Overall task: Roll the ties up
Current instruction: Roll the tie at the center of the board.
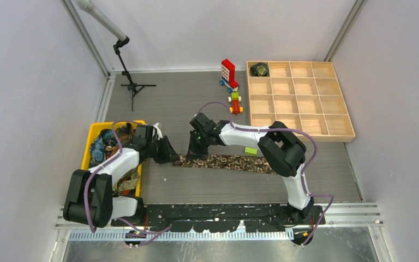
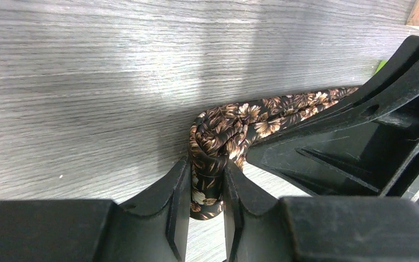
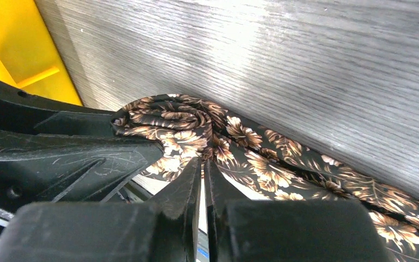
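A brown floral tie lies lengthwise across the table in front of the arms. Its left end is wound into a small roll. My left gripper is shut on that roll, one finger pressing each side, low on the table. My right gripper comes in from the other side. Its fingers are almost together, with their tips pinching the tie fabric at the edge of the roll. The two grippers sit close against each other. A rolled tie sits in the wooden tray's far-left compartment.
A yellow bin with more ties stands at the left, just behind my left gripper. The compartmented wooden tray is at the back right. A green block lies beside the tie. Toy bricks and a tripod stand are farther back.
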Available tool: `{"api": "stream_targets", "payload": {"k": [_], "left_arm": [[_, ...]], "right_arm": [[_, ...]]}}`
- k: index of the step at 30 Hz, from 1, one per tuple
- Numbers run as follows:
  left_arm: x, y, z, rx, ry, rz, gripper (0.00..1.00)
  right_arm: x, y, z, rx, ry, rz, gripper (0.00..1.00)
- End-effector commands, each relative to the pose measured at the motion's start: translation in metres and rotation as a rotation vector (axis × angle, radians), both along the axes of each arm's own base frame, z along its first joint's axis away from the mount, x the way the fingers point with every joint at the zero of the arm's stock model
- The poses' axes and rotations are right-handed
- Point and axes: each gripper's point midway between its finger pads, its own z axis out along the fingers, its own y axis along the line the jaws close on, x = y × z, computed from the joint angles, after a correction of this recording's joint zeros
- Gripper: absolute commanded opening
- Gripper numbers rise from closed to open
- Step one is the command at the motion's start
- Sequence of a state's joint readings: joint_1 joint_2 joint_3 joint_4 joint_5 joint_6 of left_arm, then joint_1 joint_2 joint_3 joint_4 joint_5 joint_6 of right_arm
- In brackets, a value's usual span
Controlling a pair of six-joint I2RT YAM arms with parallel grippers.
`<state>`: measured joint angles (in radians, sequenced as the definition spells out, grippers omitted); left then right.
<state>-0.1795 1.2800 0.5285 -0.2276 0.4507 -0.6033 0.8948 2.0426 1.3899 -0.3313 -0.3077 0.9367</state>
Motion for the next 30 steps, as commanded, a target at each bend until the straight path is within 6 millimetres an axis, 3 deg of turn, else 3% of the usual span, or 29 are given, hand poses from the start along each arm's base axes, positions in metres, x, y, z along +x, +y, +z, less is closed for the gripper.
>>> {"api": "stream_targets", "payload": {"k": [1, 20, 30], "left_arm": [[0.008, 0.006, 0.012, 0.081, -0.043, 0.004, 0.25], [0.004, 0.003, 0.025, 0.23, -0.045, -0.024, 0.2], [0.005, 0.009, 0.039, 0.283, -0.074, -0.023, 0.19]], "right_arm": [[0.006, 0.008, 0.035, 0.052, -0.064, 0.005, 0.12], [-0.008, 0.046, 0.009, 0.073, -0.01, 0.045, 0.12], [-0.006, 0.054, 0.01, 0.085, -0.009, 0.051, 0.12]]}}
